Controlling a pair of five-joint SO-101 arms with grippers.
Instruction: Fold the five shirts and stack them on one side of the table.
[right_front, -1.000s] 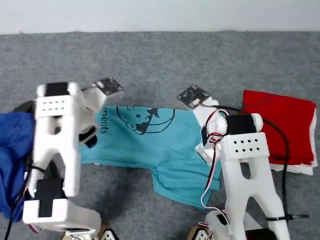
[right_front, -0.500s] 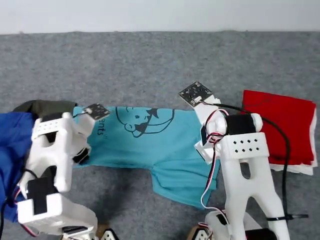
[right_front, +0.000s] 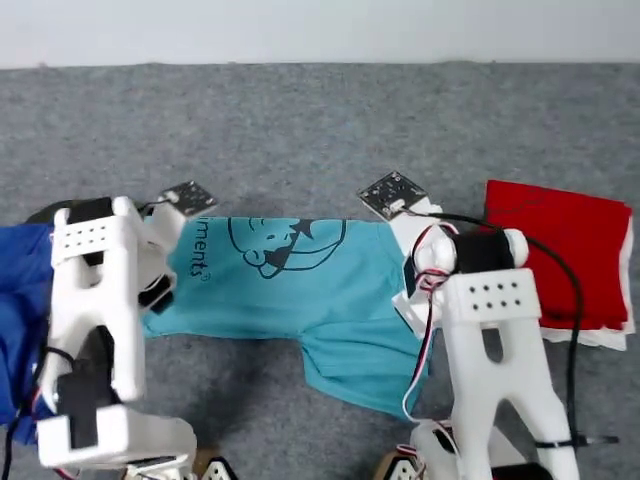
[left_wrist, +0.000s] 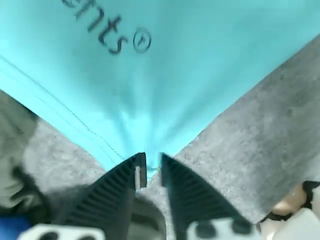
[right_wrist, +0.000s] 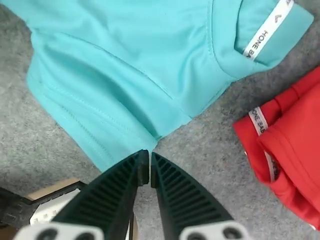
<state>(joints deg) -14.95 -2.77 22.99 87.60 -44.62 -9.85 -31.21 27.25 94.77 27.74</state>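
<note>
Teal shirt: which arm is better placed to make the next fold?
Left, probably. The left tool pinches the teal shirt at its edge, creases fanning from the grip. The right tool is shut over the table beside the hem, holding nothing.

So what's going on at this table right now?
Two robot arms are at a teal shirt spread on the grey table. The left gripper pinches one edge between its fingers, puckering the cloth. The right gripper is shut at the opposite edge; whether it holds cloth is unclear. A folded red shirt lies to one side, a blue shirt at the other.
</note>
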